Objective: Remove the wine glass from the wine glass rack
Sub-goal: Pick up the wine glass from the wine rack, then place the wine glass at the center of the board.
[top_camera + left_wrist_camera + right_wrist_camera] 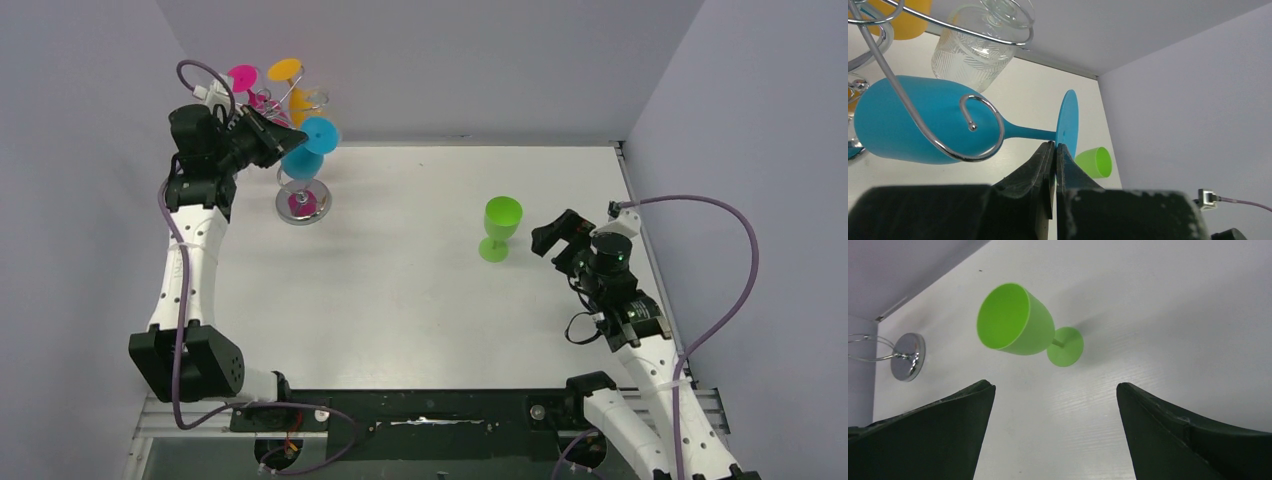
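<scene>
At the table's (400,320) far left corner, the left gripper (1054,146) has its jaws pressed shut, tips at the blue glass's (923,125) stem by the foot; a real pinch I cannot confirm. This looks like the freeing step, and next the stem must be drawn sideways clear of the rack (303,205), where the opaque glass hangs upside down, tilted. Toward the right edge a green glass (500,228) stands upright, with the right gripper (1055,387) beside it, gaping wide and empty.

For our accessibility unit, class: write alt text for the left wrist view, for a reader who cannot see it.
The shut left gripper has its tips just under the stem of a blue wine glass hanging in the wine glass rack. A clear patterned glass hangs nearby; a green wine glass shows beyond.
</scene>
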